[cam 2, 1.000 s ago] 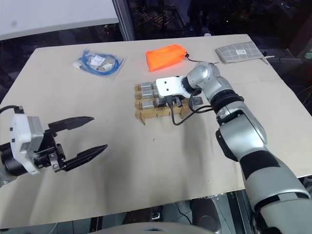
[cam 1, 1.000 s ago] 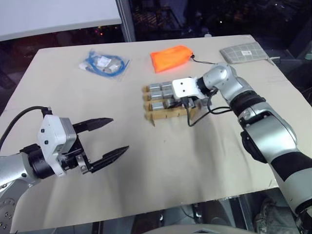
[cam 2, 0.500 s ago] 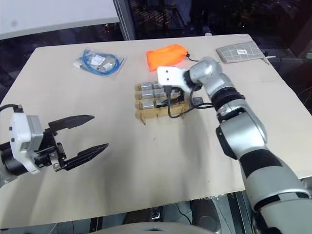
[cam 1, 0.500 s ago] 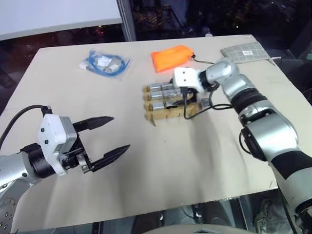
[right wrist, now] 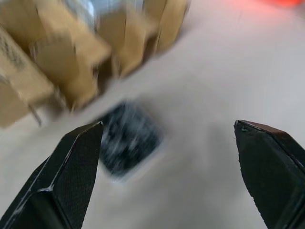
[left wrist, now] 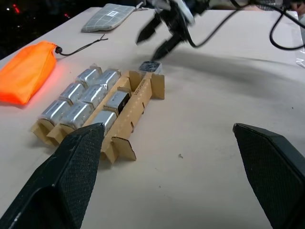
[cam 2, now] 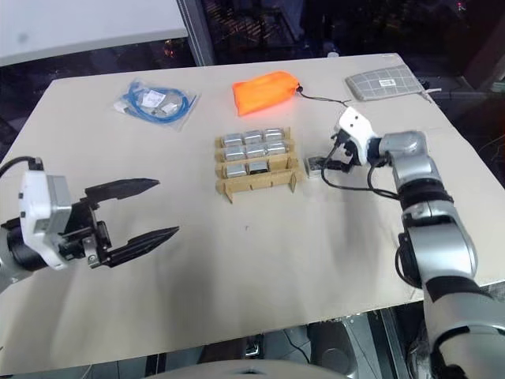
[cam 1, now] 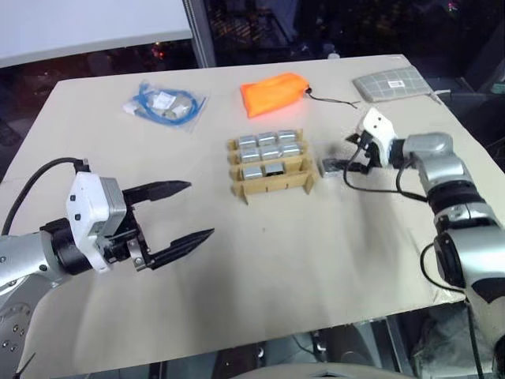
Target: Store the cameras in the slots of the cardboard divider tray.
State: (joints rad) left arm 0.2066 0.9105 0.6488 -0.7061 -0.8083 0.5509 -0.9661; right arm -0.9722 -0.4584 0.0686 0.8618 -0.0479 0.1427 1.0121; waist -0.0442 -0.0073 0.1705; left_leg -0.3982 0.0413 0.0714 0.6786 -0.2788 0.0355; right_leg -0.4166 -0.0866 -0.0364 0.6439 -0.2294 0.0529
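Note:
The cardboard divider tray [cam 1: 274,183] sits mid-table, with several silver-grey cameras [cam 1: 270,145] in its slots. Its back and middle rows are full, and the front row holds two. The front right slot is empty. One loose camera [cam 1: 330,166] lies dark face up on the table just right of the tray. My right gripper [cam 1: 349,155] hangs open right beside and slightly above it; in the right wrist view the camera [right wrist: 127,138] lies ahead between the spread fingers [right wrist: 71,171]. At the near left my left gripper [cam 1: 185,212] stands open and empty, far from the tray.
An orange fabric bag [cam 1: 274,92] lies behind the tray. A grey checked pouch [cam 1: 392,82] sits at the far right corner, and a clear bag of blue cable [cam 1: 166,104] at the far left. A black cord trails from the right wrist across the table.
My right gripper was shut over the tray's right side; it has swung away to the right, rolled and opened beside the loose camera. The left gripper has held still.

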